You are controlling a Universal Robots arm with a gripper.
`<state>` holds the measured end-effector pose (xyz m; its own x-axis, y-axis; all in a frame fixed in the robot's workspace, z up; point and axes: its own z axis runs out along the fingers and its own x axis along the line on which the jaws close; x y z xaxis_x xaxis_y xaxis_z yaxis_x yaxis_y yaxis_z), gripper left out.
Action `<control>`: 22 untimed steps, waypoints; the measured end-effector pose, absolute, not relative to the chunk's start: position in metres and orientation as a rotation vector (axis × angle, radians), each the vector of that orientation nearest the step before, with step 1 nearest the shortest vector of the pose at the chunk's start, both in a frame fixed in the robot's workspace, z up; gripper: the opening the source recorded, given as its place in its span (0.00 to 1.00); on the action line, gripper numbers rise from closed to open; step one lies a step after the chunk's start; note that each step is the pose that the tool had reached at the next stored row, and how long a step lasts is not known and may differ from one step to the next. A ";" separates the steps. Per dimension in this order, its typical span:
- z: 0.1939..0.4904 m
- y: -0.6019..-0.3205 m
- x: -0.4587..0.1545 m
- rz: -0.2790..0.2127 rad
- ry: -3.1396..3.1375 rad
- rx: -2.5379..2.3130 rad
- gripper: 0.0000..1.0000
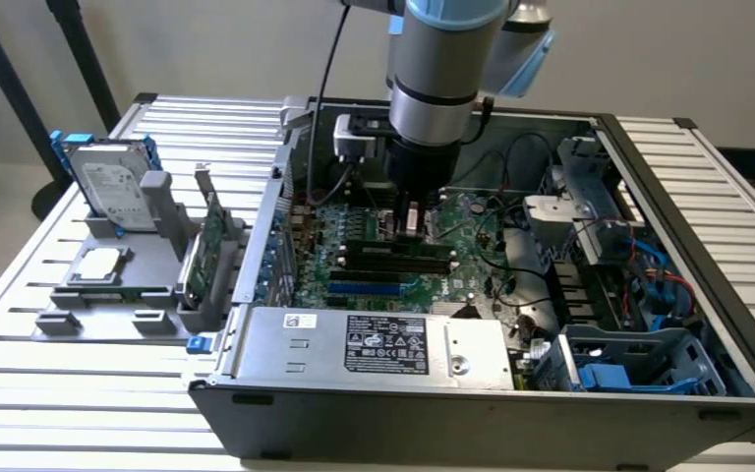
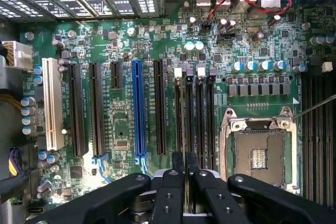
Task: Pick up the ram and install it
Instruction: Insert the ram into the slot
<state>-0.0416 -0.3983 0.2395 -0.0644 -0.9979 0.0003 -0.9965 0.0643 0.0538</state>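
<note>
My gripper (image 1: 411, 218) is down inside the open computer case, over the green motherboard (image 1: 351, 280). In the wrist view its two black fingers (image 2: 173, 182) stand almost together, shut on the ram (image 2: 185, 162). The ram shows edge-on as a thin dark strip between the pads. It hangs just above the row of black memory slots (image 2: 195, 114), whose white latches (image 2: 201, 71) sit at the far end. In the exterior view the slots (image 1: 391, 258) lie directly under the gripper.
The bare CPU socket (image 2: 260, 153) lies beside the memory slots, and a blue expansion slot (image 2: 138, 108) and a white one (image 2: 51, 103) lie on the other side. A grey holder at the exterior view's left carries a hard drive (image 1: 109, 182) and a green expansion card (image 1: 204, 251). The power supply (image 1: 377, 344) and cables (image 1: 640, 265) crowd the case.
</note>
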 end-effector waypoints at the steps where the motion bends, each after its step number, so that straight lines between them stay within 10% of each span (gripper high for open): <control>1: 0.239 -0.398 -0.042 -0.061 -2.264 2.124 0.14; 22: 0.233 -0.399 -0.041 -0.060 -2.262 2.127 0.14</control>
<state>-0.0406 -0.3994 0.2325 -0.0614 -0.9981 0.0003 -0.9967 0.0613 0.0532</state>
